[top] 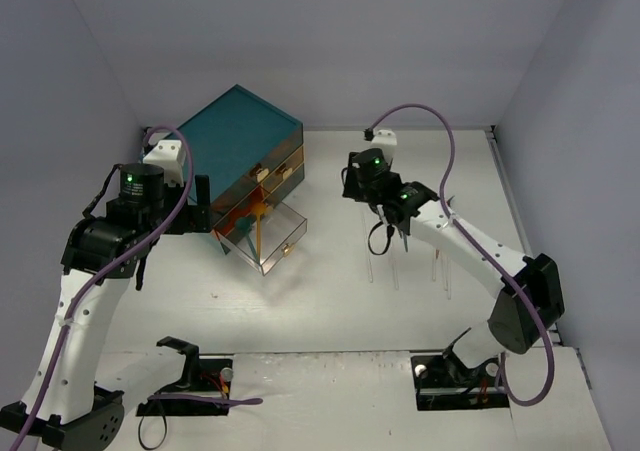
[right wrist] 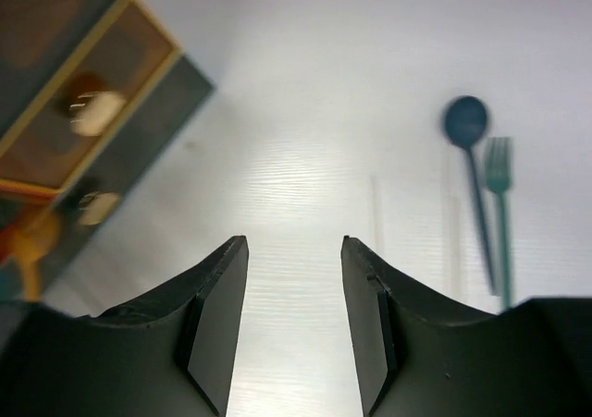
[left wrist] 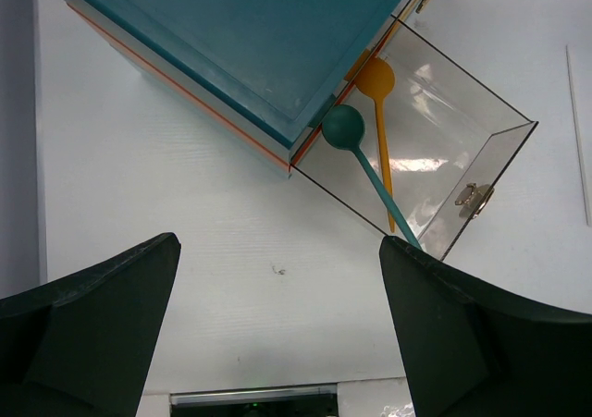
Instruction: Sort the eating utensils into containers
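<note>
Open drawer (left wrist: 444, 140) frt of chest (left wrist: 250, 38)

I see the drawer (left wrist: 481, 130) as clear, glossy plastic that catches glare, with a shiny gold knob (left wrist: 472, 195) that looks like metal. The teal spoon (left wrist: 344, 127) and orange spoon (left wrist: 376, 77) look like smooth plastic. The chest (left wrist: 250, 38) has a smooth teal skin with a soft sheen. The white table (left wrist: 185, 177) shows a fine matt grain.

Robotics lab cell — bare lilac-grey walls (top: 300, 41), white table (top: 330, 316), two cabled arms (top: 470, 243) bolted on.
</note>
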`<state>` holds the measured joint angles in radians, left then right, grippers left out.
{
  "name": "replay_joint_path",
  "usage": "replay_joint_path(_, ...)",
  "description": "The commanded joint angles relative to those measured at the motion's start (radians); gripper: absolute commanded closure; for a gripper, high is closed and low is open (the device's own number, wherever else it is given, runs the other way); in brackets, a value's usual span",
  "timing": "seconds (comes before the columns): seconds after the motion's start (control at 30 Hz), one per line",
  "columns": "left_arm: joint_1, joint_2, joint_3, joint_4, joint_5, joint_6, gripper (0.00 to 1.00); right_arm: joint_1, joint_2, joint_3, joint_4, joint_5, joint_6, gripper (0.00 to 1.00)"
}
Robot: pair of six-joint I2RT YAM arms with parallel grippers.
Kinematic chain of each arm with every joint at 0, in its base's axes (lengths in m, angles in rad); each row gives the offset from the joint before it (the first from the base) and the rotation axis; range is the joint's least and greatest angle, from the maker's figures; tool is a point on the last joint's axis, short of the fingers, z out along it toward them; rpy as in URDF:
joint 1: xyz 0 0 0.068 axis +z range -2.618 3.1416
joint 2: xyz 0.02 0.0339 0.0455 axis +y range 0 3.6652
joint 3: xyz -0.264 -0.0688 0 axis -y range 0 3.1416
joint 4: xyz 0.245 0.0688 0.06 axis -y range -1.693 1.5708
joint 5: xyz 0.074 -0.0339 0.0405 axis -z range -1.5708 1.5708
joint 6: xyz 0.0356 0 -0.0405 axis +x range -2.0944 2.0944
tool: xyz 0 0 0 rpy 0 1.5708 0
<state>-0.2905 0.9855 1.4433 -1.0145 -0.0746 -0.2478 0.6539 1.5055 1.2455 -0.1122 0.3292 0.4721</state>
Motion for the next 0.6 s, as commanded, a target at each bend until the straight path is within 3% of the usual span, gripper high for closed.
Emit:
replay_joint_path(0.0, 0.005, -0.014, 0.006, 0.023, 0.013, -0.007, 0.12, -0.156, 0.003, -0.051, -0.025, -0.147, -0.133, 0.59)
replay_joint_path(0.2, 0.005, -0.025, -0.002, 0.012, 0.020, -0.007, 0.12, -0.259, 0.098, -0.068, -0.035, -0.197, -0.216, 0.60)
replay_joint_path(0.37, 0.005, -0.035, -0.014, 0.007, 0.024, -0.010, 0.12, -0.310, 0.179, -0.068, -0.032, -0.191, -0.235, 0.71)
replay_joint_path(0.57, 0.005, -0.042, -0.035, 0.007, 0.045, -0.025, 0.12, -0.368, 0.265, -0.028, -0.031, -0.195, -0.282, 0.74)
